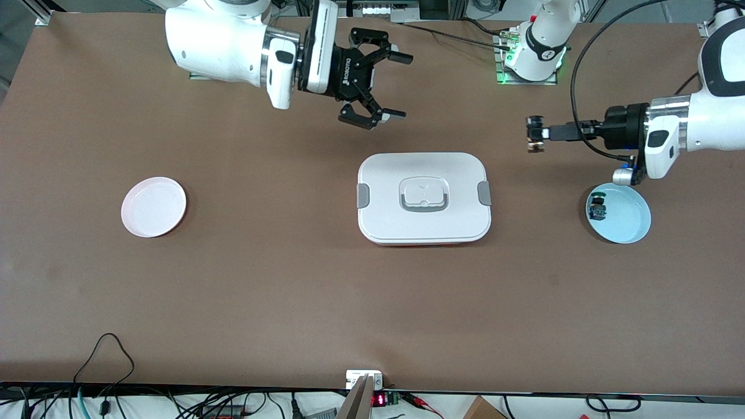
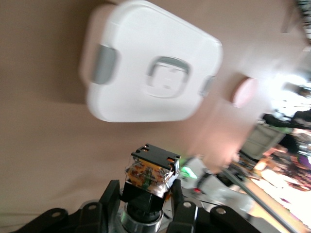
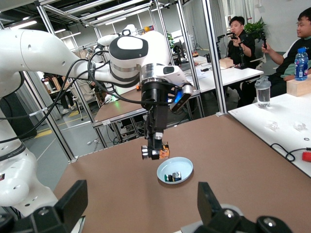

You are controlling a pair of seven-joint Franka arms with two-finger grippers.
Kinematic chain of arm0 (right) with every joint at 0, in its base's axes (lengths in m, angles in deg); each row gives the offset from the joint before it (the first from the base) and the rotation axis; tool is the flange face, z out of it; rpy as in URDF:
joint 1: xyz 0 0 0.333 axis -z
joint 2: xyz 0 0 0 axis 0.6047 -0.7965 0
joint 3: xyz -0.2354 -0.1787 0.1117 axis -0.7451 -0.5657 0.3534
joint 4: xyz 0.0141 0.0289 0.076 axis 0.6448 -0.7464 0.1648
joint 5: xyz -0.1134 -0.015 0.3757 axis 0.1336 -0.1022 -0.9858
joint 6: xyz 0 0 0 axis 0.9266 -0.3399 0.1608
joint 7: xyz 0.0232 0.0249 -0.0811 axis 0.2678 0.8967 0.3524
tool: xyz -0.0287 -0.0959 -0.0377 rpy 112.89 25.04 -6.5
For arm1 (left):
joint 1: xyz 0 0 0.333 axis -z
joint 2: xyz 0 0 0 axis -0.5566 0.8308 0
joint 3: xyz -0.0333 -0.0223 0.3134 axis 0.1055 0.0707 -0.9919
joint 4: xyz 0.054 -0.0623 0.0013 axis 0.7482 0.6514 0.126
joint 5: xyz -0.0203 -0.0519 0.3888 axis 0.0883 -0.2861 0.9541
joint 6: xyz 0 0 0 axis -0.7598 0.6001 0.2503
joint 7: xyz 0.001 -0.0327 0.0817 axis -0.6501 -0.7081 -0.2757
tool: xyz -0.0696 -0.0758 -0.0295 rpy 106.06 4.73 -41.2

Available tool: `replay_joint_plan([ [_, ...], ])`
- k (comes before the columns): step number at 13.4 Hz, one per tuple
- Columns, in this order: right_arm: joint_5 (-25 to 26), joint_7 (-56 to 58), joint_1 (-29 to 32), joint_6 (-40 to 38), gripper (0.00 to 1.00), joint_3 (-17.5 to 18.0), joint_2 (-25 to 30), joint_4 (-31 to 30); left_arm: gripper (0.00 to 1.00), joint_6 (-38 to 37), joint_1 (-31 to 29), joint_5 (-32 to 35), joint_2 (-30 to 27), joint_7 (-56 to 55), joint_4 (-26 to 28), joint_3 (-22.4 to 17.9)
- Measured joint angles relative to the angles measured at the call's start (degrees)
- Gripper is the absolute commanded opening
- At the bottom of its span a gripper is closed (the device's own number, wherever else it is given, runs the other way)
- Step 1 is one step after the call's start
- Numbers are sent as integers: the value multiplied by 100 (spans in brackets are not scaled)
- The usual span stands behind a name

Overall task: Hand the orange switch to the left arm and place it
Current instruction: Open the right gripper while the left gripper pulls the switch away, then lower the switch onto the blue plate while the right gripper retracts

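The box point(image 1: 424, 198) sits at mid-table, white with a lid, grey side clips, a recessed top handle and a reddish edge along its base. Toward the left arm's end from the box lies a blue plate point(image 1: 631, 224) holding a small switch with a blue body point(image 1: 597, 210). Toward the right arm's end from the box lies a pink plate point(image 1: 153, 206).

The left arm reaches in level from its end of the table, forearm horizontal, wrist pointing toward the box. The left gripper point(image 1: 535, 134) hangs over bare table between the blue plate and the box, farther from the front camera than both, its fingers clamped on the orange switch point(image 2: 151, 174). The switch shows a clear casing with orange inside and a black end.

The right arm is bent high over the table farther from the camera than the box, its wrist turned sideways toward the left arm. The right gripper point(image 1: 381, 81) has its fingers spread wide apart, holding nothing. White lettering on its black body reads "ROBOTIQ".
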State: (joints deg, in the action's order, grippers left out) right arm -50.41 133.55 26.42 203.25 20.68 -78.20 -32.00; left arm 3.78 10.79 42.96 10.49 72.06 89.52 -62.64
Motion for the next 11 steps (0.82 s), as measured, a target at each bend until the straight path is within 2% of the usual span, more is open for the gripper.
replay_joint_plan([
  [2, 0, 0, 248, -429, 100, -25, 96, -172, 0, 29, -157, 910, 62, 333, 2, 1],
  [5, 138, -9, 750, -1617, 100, -247, 195, -349, 0, 463, -338, 2392, 388, 989, 13, 2],
  [8, 809, -379, 876, -2741, 100, -733, 198, -502, 0, 1060, -403, 3537, 874, 1198, 34, 5],
  [11, 1673, -1122, 894, -3601, 100, -1266, 206, -512, 0, 1612, -582, 4382, 1290, 1239, 59, 2],
])
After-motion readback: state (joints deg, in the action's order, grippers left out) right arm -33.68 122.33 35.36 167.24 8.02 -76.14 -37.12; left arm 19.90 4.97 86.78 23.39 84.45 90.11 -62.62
